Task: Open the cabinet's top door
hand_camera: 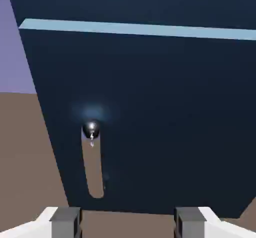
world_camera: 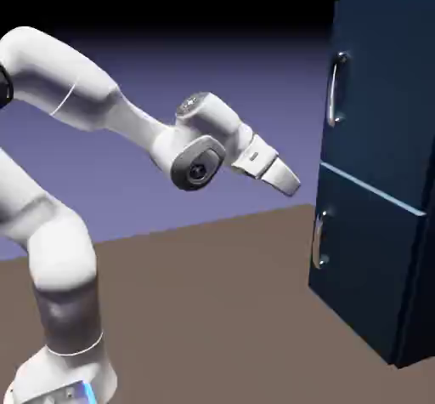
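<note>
The tall navy cabinet stands at the right of the exterior view. Its top door is flush and carries a vertical curved silver handle near its left edge. My gripper hangs in the air left of the cabinet, apart from it, about level with the seam between the two doors and below that handle. In the hand view the fingertips stand wide apart with nothing between them, so the gripper is open. That view faces the lower door, with a strip of the top door above the pale ledge.
The lower door has its own silver handle, which also shows in the hand view. A pale blue ledge marks the seam between the doors. Brown table surface lies between the robot's base and the cabinet.
</note>
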Tool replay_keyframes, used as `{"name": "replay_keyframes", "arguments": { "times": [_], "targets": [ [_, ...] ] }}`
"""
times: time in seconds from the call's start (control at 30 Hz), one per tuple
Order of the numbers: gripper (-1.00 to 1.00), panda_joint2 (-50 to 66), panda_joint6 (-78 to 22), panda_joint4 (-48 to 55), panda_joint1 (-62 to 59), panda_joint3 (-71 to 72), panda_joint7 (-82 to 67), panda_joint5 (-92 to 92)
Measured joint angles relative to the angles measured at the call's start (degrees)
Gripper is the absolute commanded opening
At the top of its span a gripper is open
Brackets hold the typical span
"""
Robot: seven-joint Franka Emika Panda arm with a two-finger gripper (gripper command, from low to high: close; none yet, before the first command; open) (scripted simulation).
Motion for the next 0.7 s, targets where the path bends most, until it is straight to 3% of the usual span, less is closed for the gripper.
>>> {"name": "replay_keyframes", "arguments": {
  "times": [0.7],
  "targets": [
    [0.00, -1.4, -1.3, 12.4, -17.5, 17.2, 15.1, 52.3]
  ]
}}
